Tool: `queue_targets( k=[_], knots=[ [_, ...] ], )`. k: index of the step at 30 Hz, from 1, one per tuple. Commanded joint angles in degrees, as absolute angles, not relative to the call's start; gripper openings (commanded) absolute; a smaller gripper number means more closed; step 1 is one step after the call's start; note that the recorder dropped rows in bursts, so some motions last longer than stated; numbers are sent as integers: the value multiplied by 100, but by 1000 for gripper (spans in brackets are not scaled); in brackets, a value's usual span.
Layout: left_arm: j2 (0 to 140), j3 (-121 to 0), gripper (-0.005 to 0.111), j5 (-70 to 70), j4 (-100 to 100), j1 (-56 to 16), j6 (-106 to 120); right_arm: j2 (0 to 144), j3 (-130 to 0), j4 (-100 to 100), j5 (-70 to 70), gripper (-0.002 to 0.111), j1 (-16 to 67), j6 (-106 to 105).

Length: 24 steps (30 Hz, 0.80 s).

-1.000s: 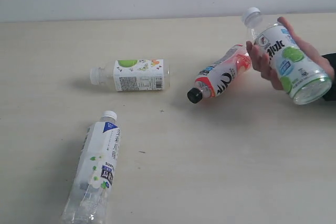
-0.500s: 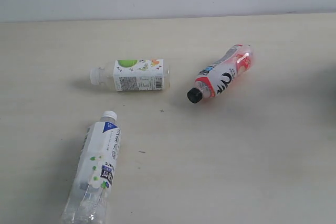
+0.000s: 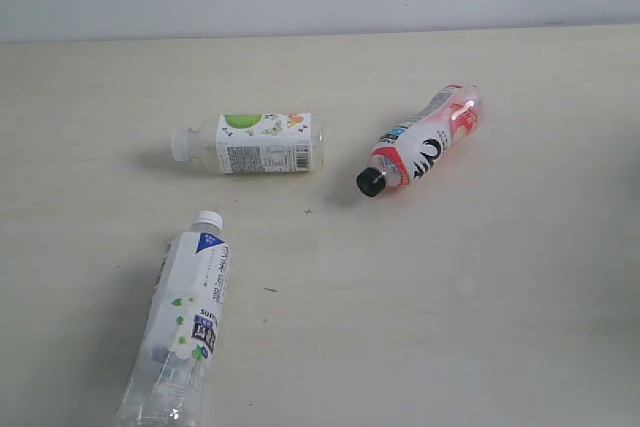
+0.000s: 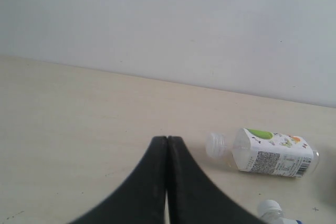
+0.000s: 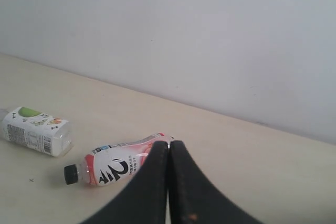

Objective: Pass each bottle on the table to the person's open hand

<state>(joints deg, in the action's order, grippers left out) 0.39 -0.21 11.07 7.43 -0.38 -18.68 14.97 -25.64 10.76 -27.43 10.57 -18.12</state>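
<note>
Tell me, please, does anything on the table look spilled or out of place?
All three bottles lie on their sides: the green-label bottle, the black-capped bottle and the blue-label bottle. All are capped; no spill shows on the table.

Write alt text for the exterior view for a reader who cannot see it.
Three plastic bottles lie on their sides on a pale table: a green-labelled bottle mid-left, a black-capped red bottle to its right, and a blue-labelled bottle at lower left.
</note>
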Motion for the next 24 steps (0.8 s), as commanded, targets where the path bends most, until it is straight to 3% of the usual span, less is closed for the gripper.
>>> queue_targets(
  k=[1, 24],
  knots=[
    [0, 0, 0, 1098, 712, -69, -1869, 1463, -2542, 1032, -2645, 0, 1038, -1792],
    [0, 0, 0, 1098, 712, -69, -1869, 1463, -2542, 1089, -2544, 0, 1038, -1781]
  ],
)
